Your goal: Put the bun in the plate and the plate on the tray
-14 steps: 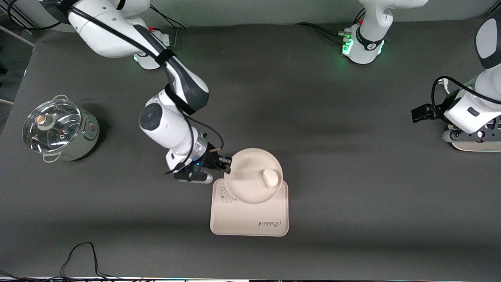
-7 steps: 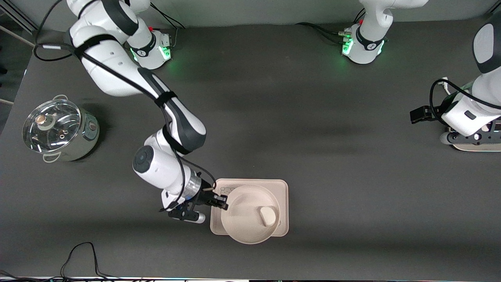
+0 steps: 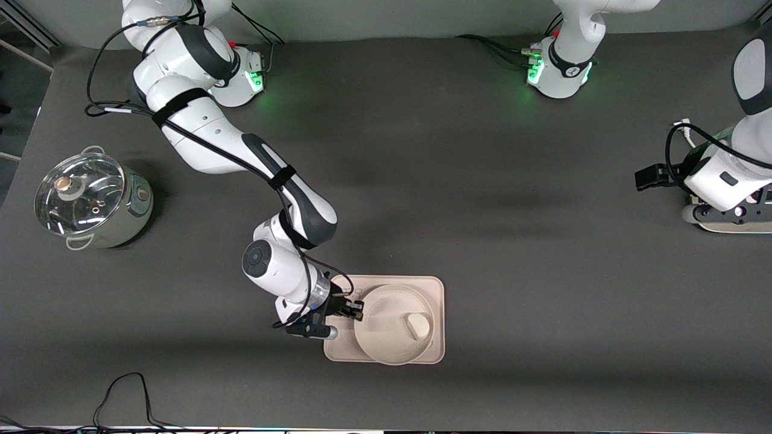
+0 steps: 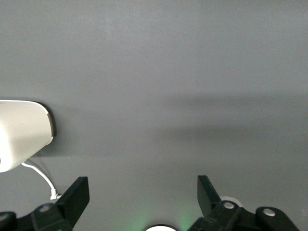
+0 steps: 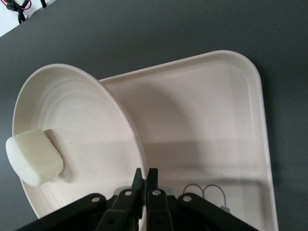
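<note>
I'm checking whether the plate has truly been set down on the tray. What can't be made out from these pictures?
- Whether the plate rests flat on the tray: in the right wrist view it looks tilted, and its underside is hidden.
- The tray's drawing and script: covered by the plate in the front view.
- The bun's underside.
- The right gripper pinches the plate's rim.

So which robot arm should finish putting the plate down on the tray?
The right arm. Its end effector is shut on the plate rim, over the tray, with the bun inside. The left end effector waits, open, at the table's left-arm end.
</note>
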Robot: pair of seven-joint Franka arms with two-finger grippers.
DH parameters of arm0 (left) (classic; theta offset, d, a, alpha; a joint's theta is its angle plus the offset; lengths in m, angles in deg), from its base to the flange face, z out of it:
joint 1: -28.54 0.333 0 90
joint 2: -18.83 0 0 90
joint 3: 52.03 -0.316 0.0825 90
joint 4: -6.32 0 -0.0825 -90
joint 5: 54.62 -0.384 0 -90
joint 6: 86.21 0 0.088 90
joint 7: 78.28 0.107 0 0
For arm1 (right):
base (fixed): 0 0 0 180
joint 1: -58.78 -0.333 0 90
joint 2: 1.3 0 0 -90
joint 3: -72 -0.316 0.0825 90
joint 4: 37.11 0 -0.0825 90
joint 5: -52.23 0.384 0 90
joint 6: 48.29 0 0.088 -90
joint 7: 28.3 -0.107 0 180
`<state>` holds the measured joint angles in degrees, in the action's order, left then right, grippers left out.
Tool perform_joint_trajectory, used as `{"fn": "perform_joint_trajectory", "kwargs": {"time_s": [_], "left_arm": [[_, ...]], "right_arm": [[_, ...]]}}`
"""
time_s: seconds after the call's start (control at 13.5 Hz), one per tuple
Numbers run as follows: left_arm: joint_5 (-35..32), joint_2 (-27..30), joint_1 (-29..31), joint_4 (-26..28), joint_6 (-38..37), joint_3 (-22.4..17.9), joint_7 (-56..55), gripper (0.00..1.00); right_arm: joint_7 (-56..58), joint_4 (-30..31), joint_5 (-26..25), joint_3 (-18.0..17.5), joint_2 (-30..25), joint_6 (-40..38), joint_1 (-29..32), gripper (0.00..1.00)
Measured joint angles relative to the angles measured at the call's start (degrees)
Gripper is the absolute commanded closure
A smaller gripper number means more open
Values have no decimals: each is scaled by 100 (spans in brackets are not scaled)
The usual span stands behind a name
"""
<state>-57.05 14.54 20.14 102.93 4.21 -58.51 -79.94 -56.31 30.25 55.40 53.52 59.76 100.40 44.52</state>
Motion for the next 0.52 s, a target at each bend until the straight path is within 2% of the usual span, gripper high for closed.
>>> {"fn": "perform_joint_trajectory", "kwargs": {"time_s": [0.07, 0.37, 0.52], "left_arm": [[0, -3, 1, 0, 0, -1, 1, 0], [0, -14, 4, 0, -1, -2, 2, 0], [0, -20, 3, 0, -2, -2, 2, 0]], "right_arm": [[0, 0, 0, 4, 1, 24, 3, 0], [66, 23, -30, 48, -89, 32, 289, 0], [123, 13, -98, 74, -383, -474, 421, 0]]}}
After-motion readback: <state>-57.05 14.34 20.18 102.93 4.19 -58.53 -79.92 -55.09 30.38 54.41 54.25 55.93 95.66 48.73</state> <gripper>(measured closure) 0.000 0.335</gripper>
